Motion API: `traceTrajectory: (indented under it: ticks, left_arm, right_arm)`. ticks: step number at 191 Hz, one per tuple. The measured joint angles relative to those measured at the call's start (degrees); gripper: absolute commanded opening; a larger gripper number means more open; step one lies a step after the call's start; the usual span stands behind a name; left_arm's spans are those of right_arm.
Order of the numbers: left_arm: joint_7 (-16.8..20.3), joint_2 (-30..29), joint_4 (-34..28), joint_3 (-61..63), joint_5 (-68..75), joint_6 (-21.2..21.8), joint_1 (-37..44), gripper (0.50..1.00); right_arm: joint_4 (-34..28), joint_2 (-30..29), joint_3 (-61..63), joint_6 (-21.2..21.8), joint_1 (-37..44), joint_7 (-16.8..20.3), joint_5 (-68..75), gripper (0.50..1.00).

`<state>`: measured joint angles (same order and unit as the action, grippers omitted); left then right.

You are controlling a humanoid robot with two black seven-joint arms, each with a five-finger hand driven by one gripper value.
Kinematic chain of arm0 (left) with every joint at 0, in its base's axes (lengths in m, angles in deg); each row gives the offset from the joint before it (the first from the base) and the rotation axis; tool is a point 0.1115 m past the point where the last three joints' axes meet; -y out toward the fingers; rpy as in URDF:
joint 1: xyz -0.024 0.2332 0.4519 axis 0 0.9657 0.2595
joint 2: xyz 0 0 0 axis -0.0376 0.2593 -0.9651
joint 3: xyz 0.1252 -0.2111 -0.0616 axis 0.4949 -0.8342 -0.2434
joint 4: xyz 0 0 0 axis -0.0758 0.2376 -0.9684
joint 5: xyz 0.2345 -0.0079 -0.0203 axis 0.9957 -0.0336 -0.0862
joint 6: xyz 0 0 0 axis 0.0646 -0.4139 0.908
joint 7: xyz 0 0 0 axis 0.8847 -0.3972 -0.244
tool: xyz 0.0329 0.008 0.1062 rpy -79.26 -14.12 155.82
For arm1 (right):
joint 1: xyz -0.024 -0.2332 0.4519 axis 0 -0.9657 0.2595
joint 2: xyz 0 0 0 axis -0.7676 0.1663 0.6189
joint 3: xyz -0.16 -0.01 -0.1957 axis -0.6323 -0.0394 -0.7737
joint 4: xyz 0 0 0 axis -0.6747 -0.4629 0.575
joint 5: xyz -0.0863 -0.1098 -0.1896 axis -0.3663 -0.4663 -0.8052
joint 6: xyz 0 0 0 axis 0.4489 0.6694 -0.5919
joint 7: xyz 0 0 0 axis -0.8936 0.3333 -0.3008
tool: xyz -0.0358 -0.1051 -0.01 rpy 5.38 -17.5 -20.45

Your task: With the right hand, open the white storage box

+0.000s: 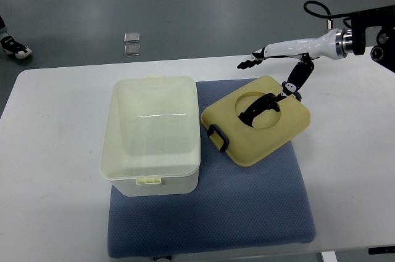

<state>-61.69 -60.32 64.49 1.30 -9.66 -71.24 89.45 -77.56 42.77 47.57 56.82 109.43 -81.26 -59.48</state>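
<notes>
Blue mat [247, 212]; white storage box [151, 135] open; right hand [281, 58] spread above lid [256, 127].

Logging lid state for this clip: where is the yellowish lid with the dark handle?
In the top view, the yellowish lid lies off the white storage box, right of it on the blue mat, under the right hand.

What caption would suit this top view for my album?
Right robot hand hovers open above the yellow lid lying beside the open white storage box on a blue mat.

white table [55, 151]; blue mat [247, 212] lying flat on it, centre-right.
</notes>
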Motion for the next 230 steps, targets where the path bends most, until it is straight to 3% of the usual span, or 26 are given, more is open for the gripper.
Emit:
traceTrajectory:
  ticks: [20,73,140,188,230]
  left_arm:
    - [0.0,0.0,0.0,0.0,0.0,0.0,0.0,1.000]
    - [0.0,0.0,0.0,0.0,0.0,0.0,0.0,1.000]
    - [0.0,0.0,0.0,0.0,0.0,0.0,0.0,1.000]
    - [0.0,0.0,0.0,0.0,0.0,0.0,0.0,1.000]
    - [0.0,0.0,0.0,0.0,0.0,0.0,0.0,1.000]
  right_arm:
    - [1.2,1.2,-0.1,2.3,1.1,0.0,4.4,0.907]
    - [3.3,1.1,0.2,2.6,1.9,0.8,24.7,0.907]
    - [9.2,-4.1,0.4,2.6,-0.9,21.6,59.2,0.909]
    - [11.1,-8.0,4.2,1.9,-4.3,31.0,76.4,0.909]
    - [11.7,-10.3,6.6,-5.1,-5.7,37.4,88.6,0.909]
